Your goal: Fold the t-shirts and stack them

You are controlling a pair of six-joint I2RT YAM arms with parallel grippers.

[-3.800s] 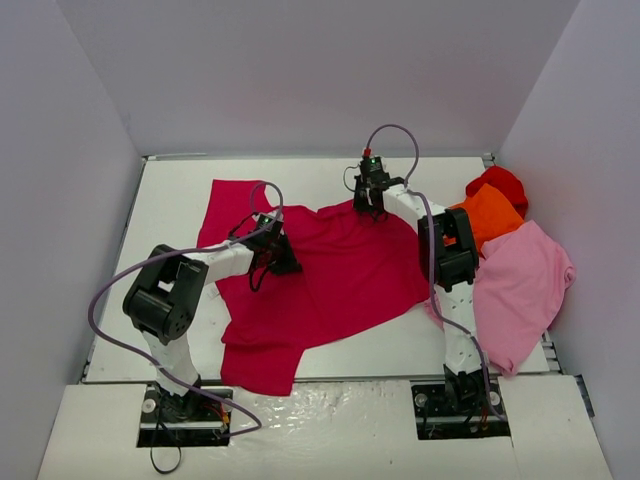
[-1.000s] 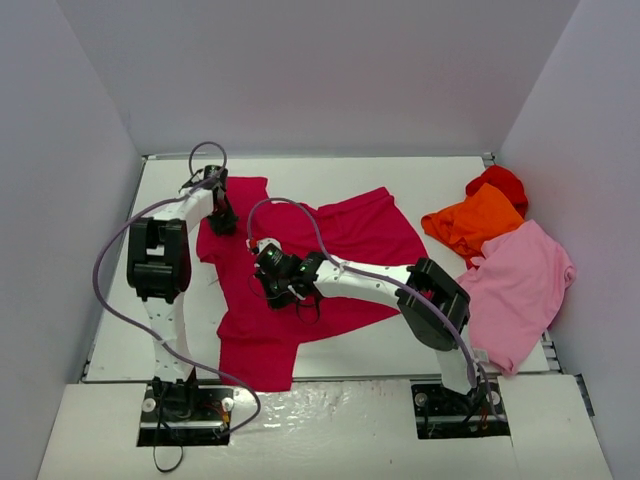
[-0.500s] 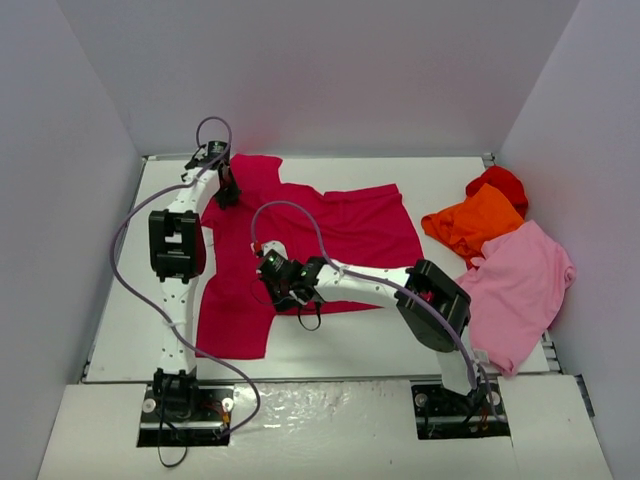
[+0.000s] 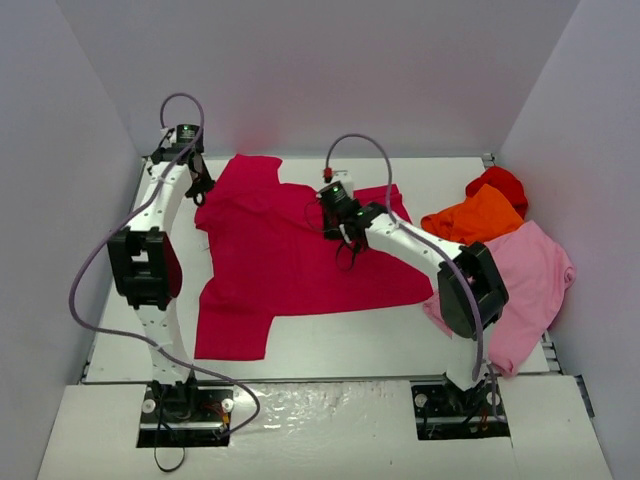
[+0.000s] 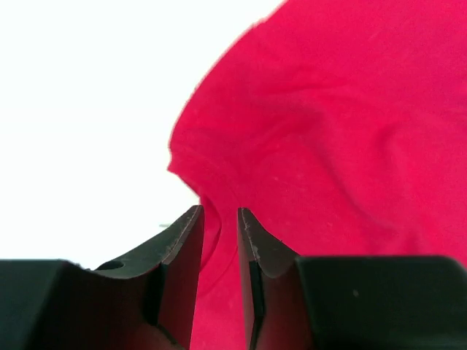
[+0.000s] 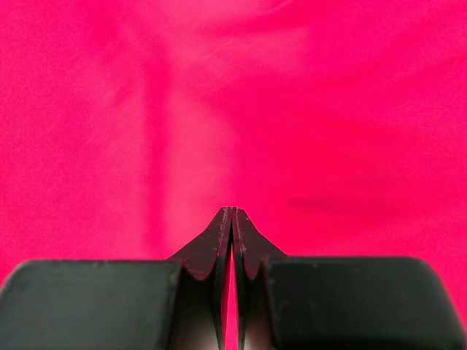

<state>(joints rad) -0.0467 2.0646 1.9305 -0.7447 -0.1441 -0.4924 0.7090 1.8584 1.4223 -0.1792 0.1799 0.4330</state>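
Observation:
The crimson-magenta t-shirt (image 4: pixel 290 255) lies spread across the white table (image 4: pixel 350 345), one sleeve toward the front left. My left gripper (image 4: pixel 199 187) is at the shirt's far left corner, and in the left wrist view (image 5: pixel 219 211) its jaws are partly open over the shirt's edge (image 5: pixel 211 219). My right gripper (image 4: pixel 336 213) is over the shirt's upper middle. In the right wrist view (image 6: pixel 232 210) its tips meet with a sliver of crimson cloth (image 6: pixel 292 109) between the fingers, and a soft ridge runs away from the tips.
An orange shirt (image 4: pixel 475 222), a bright red one (image 4: pixel 502 184) and a light pink one (image 4: pixel 520 285) lie bunched at the right edge of the table. White walls enclose the table at the left, back and right.

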